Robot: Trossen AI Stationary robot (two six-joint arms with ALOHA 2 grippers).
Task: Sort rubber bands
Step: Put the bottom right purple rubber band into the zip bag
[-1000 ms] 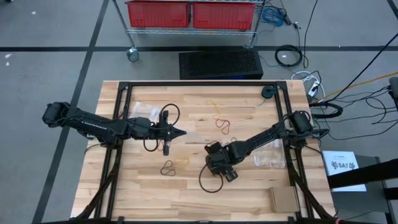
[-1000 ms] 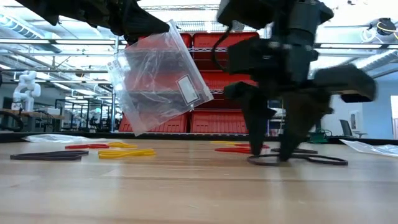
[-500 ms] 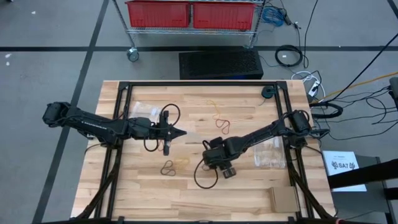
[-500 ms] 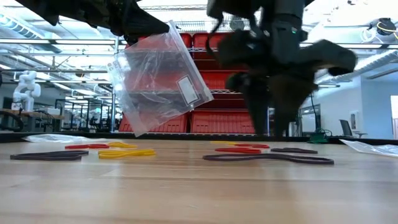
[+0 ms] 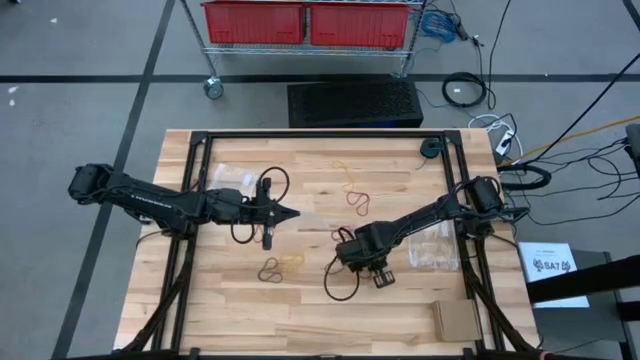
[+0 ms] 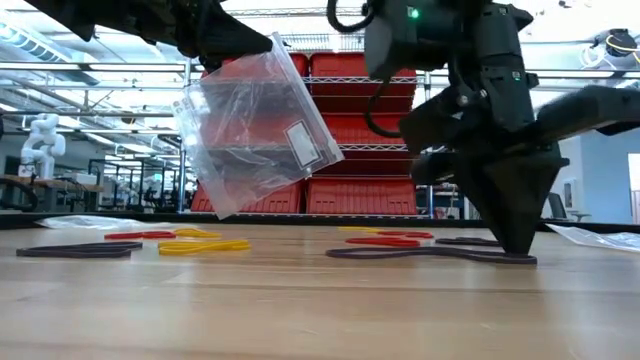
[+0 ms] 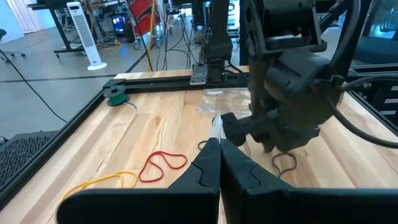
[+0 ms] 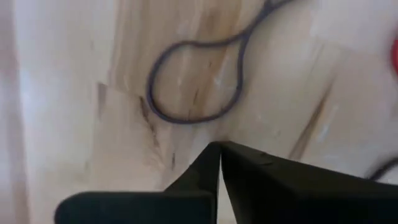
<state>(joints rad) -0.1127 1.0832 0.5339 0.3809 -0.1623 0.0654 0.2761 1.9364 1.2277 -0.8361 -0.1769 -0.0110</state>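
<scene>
wooden table (image 5: pixel 240 310) with scattered rubber bands (image 5: pixel 280 267), clear bags (image 5: pixel 432 250), a cardboard piece (image 5: pixel 456 320)

bag (image 6: pixel 255 130) above table (image 5: pixel 300 320) | rubber bands (image 5: pixel 282 267) beneath, on table

My table (image 5: pixel 250 310) is pale blond wood, striped in lighter and tanner planks, framed by black rails (image 5: pixel 320 134). Both my arms are matte black; my right gripper (image 6: pixel 515 245) has a green light at about 11 o'clock above it. Clear bag (image 6: pixel 255 125) in my left gripper (image 5: pixel 293 213) is see-through with a white label patch. Black rubber band (image 6: pixel 430 254) lies dark against the wood; red band (image 7: pixel 163 165) and yellow band (image 7: pixel 102 182) sit at 8 o'clock of my left fingers. Red bins (image 5: pixel 305 22) at 12 o'clock, grey floor (image 5: pixel 70 120) with dark lines, tan cardboard piece (image 5: pixel 455 320) at 5 o'clock.
</scene>
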